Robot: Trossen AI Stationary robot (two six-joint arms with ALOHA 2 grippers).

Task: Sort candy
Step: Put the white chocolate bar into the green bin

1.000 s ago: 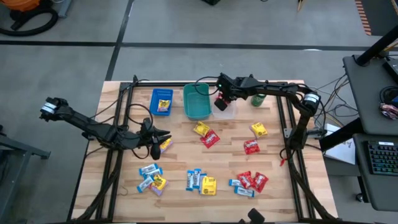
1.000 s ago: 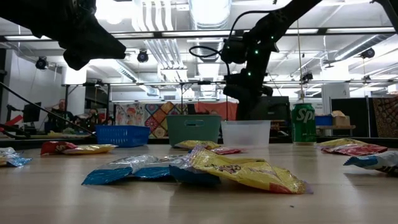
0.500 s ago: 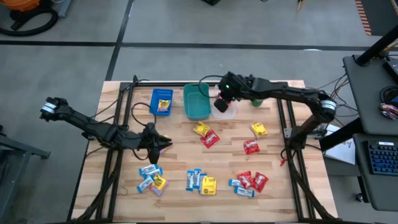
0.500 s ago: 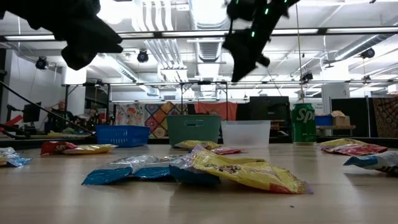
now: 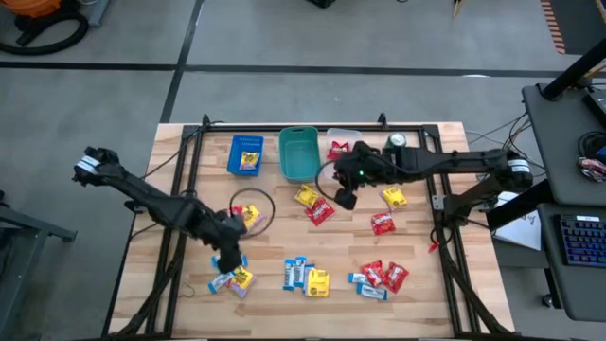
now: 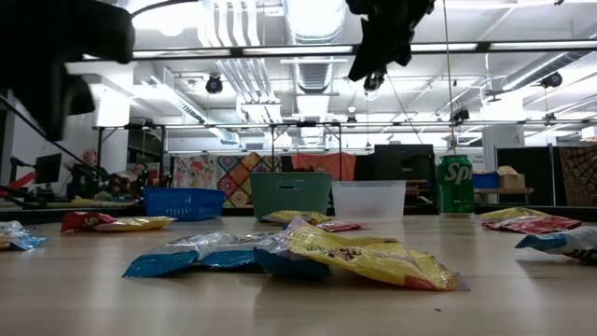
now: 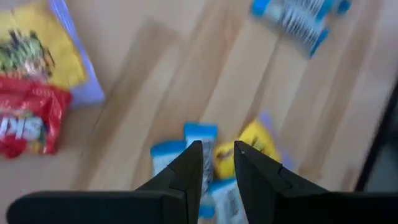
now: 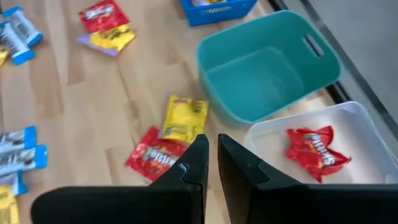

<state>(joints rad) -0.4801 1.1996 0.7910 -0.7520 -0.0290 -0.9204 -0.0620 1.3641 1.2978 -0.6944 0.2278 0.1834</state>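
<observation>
Hovering over the blue and yellow candy (image 5: 230,276) near the tabletop's (image 5: 275,237) front-left corner, the left tool (image 5: 230,258) is nearly pressed together. Overlapping packets risk a double grab; the right tool (image 5: 346,197), also near-closed, is mid-tabletop.

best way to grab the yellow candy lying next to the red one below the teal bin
Come straight down on the yellow candy and pinch across its short width near the middle. It lies flat with bare wood on both long sides; its lower end touches the red candy, so stay off that end.

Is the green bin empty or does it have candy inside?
Empty. The right wrist view shows the teal bin's bare floor, no packets inside.
</observation>
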